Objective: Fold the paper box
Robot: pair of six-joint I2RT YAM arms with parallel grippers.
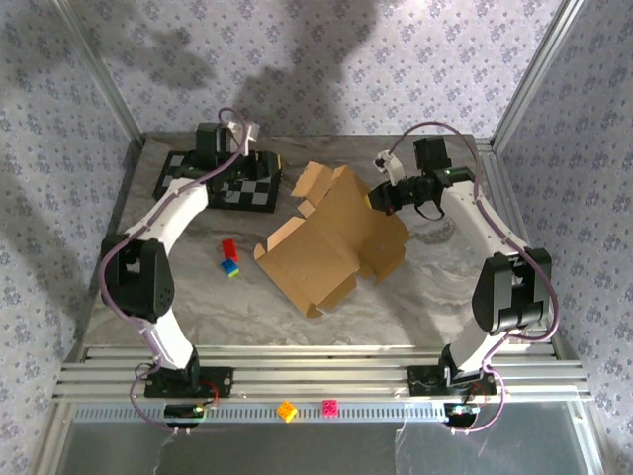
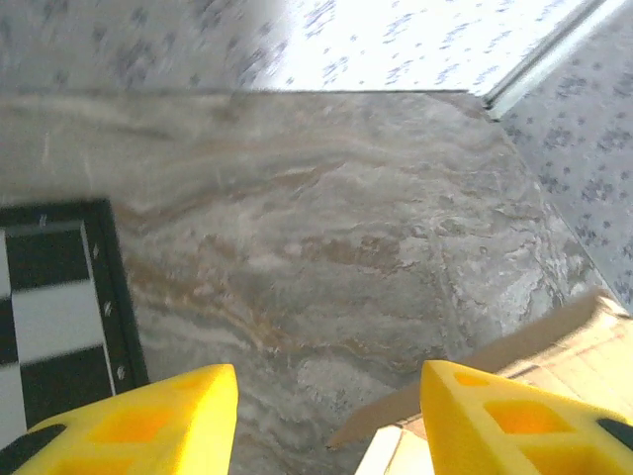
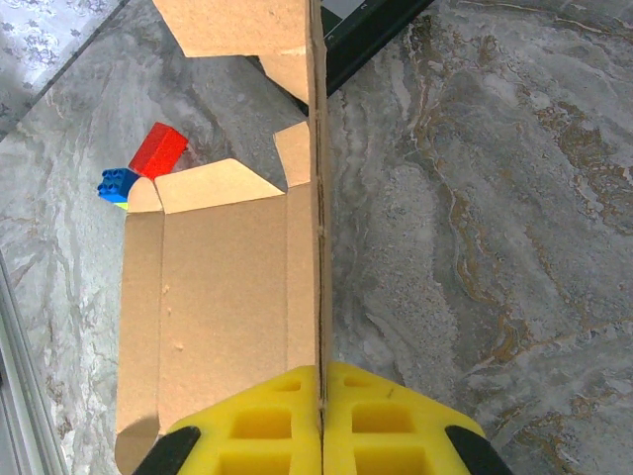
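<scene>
Right jaws pinch paper box (image 3: 218,297); left jaws apart.

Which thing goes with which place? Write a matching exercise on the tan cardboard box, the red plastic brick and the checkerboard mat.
1. tan cardboard paper box
2. red plastic brick
3. black-and-white checkerboard mat

A. far left corner of the marble table
B. one panel pinched by the right gripper
C. next to a blue brick

Pairs: 1-B, 2-C, 3-A
</scene>
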